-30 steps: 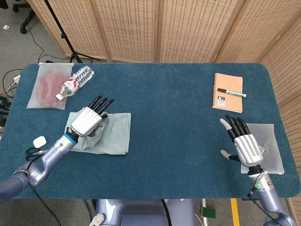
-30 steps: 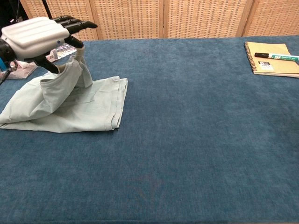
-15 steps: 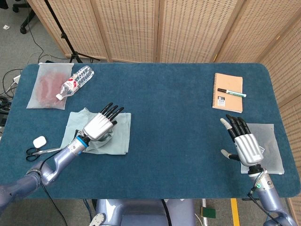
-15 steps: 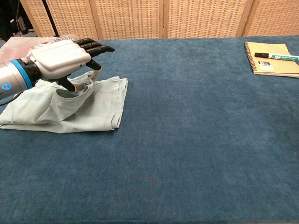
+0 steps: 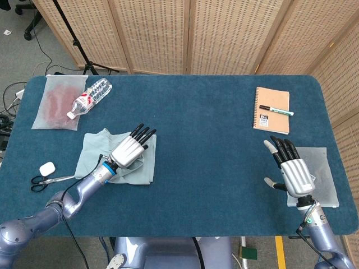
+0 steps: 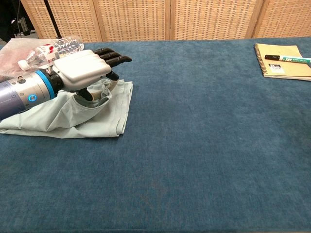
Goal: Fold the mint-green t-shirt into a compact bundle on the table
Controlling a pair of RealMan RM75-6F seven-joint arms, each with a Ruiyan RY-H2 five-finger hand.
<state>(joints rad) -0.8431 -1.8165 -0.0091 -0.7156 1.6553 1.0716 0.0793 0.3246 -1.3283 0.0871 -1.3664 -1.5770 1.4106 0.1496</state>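
The mint-green t-shirt (image 5: 92, 154) lies partly folded on the left of the blue table (image 5: 202, 145); the chest view shows its flat layers (image 6: 63, 119) too. My left hand (image 5: 130, 149) lies low over the shirt's right half, fingers stretched toward the right. In the chest view this left hand (image 6: 85, 68) has a raised fold of collar fabric caught under the palm at the thumb. My right hand (image 5: 293, 168) hovers at the table's right side, fingers spread, holding nothing; the chest view does not show it.
A plastic bottle (image 5: 90, 96) and a clear bag with red contents (image 5: 53, 103) lie behind the shirt. Scissors (image 5: 47, 180) and a small white case (image 5: 47, 167) sit at the left edge. A notebook with a pen (image 5: 272, 109) lies far right, a clear sleeve (image 5: 322, 168) under the right hand.
My left hand has swung rightward and down, carrying the lifted fold of the shirt over onto its right half. The right hand has not moved.
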